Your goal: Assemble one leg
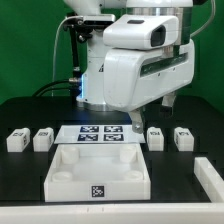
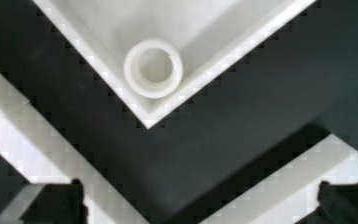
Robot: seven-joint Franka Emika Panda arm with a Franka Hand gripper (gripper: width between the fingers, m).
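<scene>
One leg (image 1: pixel 155 137) sits near the gripper (image 1: pixel 151 113), at its 6 o'clock in the exterior view. Jaws wide, empty.

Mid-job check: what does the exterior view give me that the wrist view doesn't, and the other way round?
Only the exterior view: four loose legs on the black table, two at the exterior view's left and two at its right, the marker board between them, and the arm above.
Only the wrist view: a close look at a round socket in the panel's corner, and the gripper open, with nothing between its fingertips.
Both: the white panel on the dark table.
</scene>
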